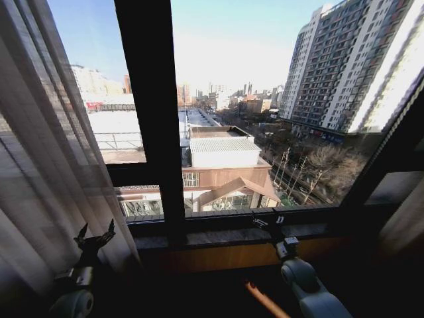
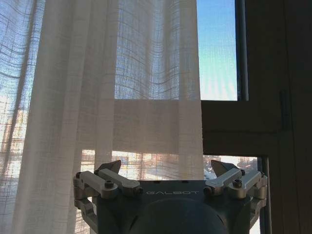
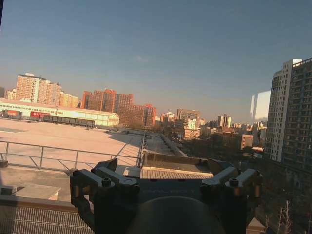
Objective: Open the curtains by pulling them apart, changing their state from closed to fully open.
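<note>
Nearest my head camera are my two arms, both low at the bottom of the view. My left gripper (image 1: pixel 95 238) is raised on an upright wrist just beside the curtain (image 1: pixel 46 165), its fingers pointing up and spread apart with nothing between them. From the left wrist camera I see the same left gripper (image 2: pixel 169 170) with its two fingertips well apart, aimed at the sheer pleated curtain (image 2: pixel 112 87) hanging in front of it; the fabric is not caught between them. One fingertip lines up with the cloth and the other sits past the curtain's free edge, against the bright lower pane.

My right gripper (image 1: pixel 268 220) reaches forward on a stretched arm toward the window sill (image 1: pixel 232 235), near the lower rail of the glass. In the right wrist view the right gripper (image 3: pixel 165 168) has both fingers spread wide and empty, facing straight out through bare glass at rooftops and towers.

Counting what I can see: two grippers, both spread wide and empty. I count one gathered curtain panel clearly, bunched on my left side of the window and covering only that edge. A pale strip (image 1: pixel 404 225) shows at the right edge of the head view, but I cannot tell whether it is a second panel. One thick vertical bar of the window frame (image 1: pixel 156 112) stands between an uncovered pane and one partly covered by the curtain.
</note>
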Robot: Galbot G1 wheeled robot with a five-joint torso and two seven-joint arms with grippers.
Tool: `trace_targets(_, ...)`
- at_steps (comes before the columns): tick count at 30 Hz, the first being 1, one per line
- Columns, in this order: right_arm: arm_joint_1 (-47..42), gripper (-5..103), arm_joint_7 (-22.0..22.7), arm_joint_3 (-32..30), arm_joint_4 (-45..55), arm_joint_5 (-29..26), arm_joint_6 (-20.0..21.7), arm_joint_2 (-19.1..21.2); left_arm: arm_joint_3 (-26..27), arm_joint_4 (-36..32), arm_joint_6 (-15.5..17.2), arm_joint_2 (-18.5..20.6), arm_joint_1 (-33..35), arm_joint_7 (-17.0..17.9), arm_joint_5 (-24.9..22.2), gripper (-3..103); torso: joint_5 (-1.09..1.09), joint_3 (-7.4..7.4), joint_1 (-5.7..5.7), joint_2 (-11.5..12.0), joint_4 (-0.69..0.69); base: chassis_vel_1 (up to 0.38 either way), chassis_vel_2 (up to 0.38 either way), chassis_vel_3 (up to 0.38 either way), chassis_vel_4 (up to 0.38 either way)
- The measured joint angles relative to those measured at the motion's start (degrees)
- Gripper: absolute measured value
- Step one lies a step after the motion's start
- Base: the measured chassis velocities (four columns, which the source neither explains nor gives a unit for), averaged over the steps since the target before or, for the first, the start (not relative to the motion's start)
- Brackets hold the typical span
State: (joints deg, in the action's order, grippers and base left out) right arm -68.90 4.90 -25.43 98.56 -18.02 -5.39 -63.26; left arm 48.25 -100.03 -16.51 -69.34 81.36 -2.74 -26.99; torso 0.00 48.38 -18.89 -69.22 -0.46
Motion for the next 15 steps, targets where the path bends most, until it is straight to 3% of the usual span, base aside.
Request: trace_targets(15,0.00,100,0.00,0.00,0.00,0.00,0.00,0.00,0.00,0.00,0.00,0.00,0.00,0.00,0.00,100,0.00,0.00,0.00,0.00,0.00,0.000,0.000,0.000,0.000)
